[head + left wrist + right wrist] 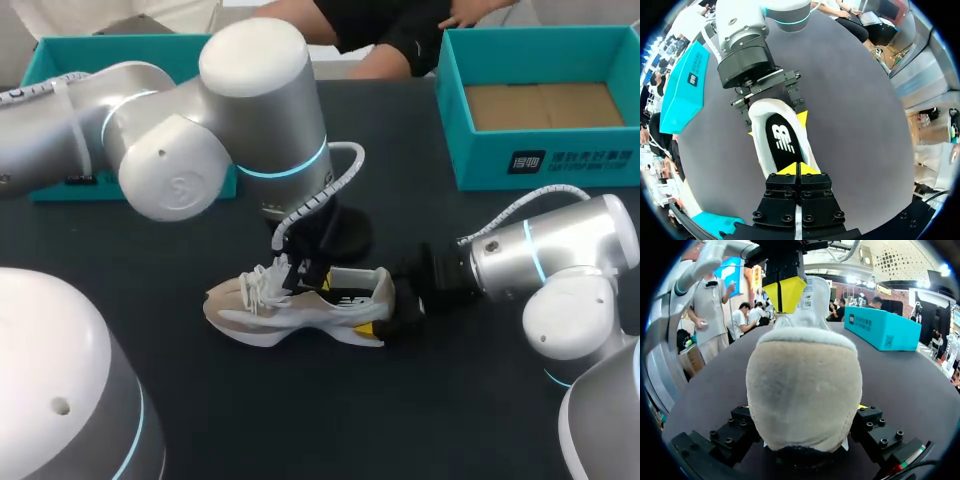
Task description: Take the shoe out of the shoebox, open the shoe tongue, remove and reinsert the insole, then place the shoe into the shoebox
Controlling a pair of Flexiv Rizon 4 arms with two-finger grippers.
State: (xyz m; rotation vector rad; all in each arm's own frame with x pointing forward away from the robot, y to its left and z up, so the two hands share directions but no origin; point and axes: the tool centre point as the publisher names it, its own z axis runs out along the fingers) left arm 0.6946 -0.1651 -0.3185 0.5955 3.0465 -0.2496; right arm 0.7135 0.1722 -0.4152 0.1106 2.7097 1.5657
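clamps the shoe [300, 310] at the heel with the right gripper [390, 305], sole down on the table [300, 420], well apart from the shoebox [540, 165]. hangs the left gripper [800, 169] over the insole [784, 140], fingertips pressed together on nothing, just beside the tongue [812, 295]. looks light, soft in the upper, firmer at the heel, so best gripped there. probably needs an edge pinch for the thin, floppy insole. shows only brown lining [545, 105] inside the shoebox.

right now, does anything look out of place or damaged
Nothing stands out. The shoe sits upright on its sole, heel clamped in the right gripper, tongue not held by the left gripper; loose laces are the only untidiness.
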